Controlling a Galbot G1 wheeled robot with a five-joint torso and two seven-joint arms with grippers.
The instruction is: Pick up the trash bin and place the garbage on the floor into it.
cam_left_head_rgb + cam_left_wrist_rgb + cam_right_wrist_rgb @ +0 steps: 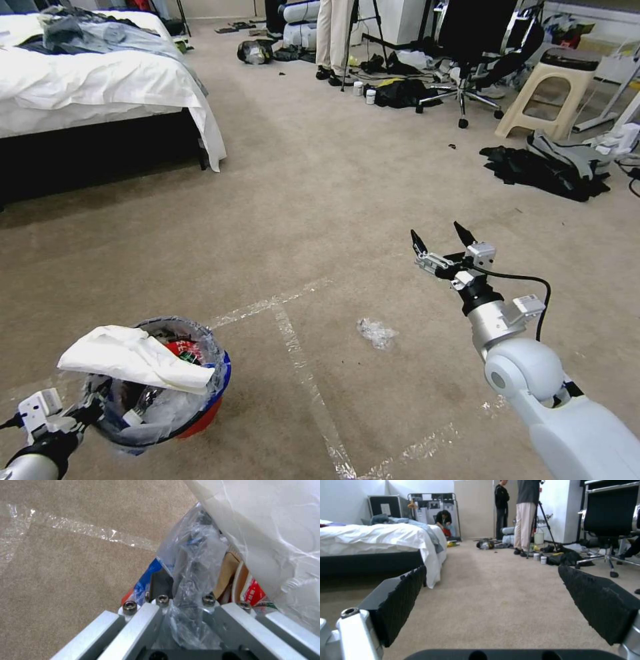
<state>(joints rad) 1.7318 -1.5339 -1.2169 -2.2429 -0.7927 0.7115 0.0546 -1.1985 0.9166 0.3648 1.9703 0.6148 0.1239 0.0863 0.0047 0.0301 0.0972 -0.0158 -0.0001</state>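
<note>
The trash bin (207, 393) is red, lined with a bluish clear bag, and sits at the lower left of the head view. My left gripper (90, 405) is shut on its near rim; the left wrist view shows the gripper (181, 590) pinching the rim and bag of the trash bin (148, 577). Inside lie a white flat piece (133, 357), red wrappers (185, 349) and a small bottle (137, 412). One piece of garbage, a clear crumpled wrap (377, 332), rests on the floor (320, 200). My right gripper (441, 241) hovers open and empty beyond and right of the wrap, seen also as the gripper (491, 571).
Shiny tape lines (300, 367) cross the carpet beside the bin. A bed (100, 100) stands at the far left. A dark clothes pile (547, 170), a plastic stool (547, 93) and an office chair (473, 53) stand at the far right. A person (333, 37) stands at the back.
</note>
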